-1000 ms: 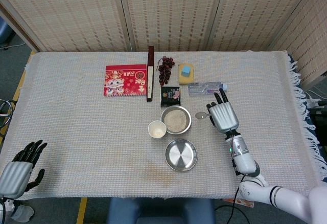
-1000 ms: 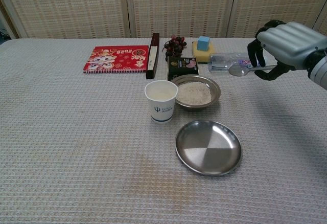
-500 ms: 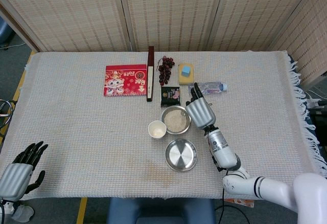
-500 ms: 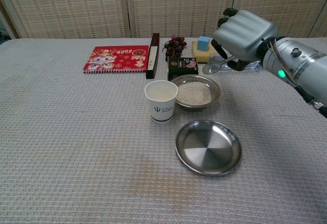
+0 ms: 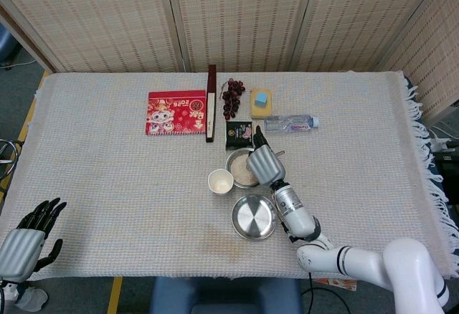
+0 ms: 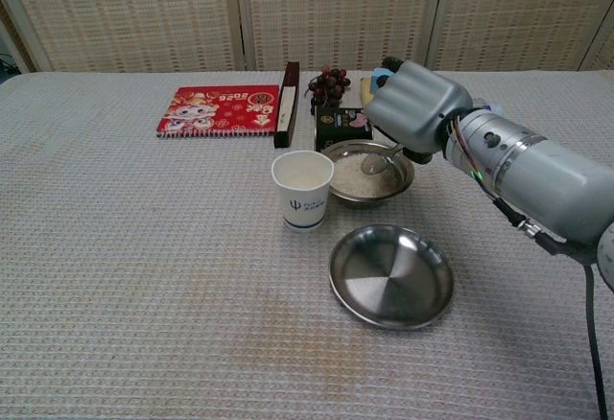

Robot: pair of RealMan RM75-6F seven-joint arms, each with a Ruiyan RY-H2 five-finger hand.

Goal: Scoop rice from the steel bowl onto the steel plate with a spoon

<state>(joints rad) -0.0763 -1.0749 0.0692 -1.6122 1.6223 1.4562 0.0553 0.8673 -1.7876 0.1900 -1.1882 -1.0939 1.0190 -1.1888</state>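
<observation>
A steel bowl (image 6: 404, 181) (image 5: 235, 158) of white rice sits mid-table, with an empty steel plate (image 6: 390, 275) (image 5: 254, 216) just in front of it. My right hand (image 6: 414, 113) (image 5: 262, 163) hangs over the bowl's right half and grips a metal spoon (image 6: 376, 160). The spoon's head dips down to the rice surface. In the head view the hand hides the spoon and the bowl's right side. My left hand (image 5: 27, 239) lies at the table's near left corner, empty, fingers spread apart.
A white paper cup (image 6: 302, 189) stands touching-close to the bowl's left. Behind the bowl lie a dark packet (image 6: 338, 125), grapes (image 6: 328, 83), a yellow sponge with a blue block (image 5: 261, 102), a water bottle (image 5: 290, 122), a dark wooden strip (image 6: 287, 104) and a red notebook (image 6: 220, 110).
My right hand has swung left and down from beside the water bottle to over the bowl, carrying the spoon, whose head now reaches the rice. The left hand has barely moved.
</observation>
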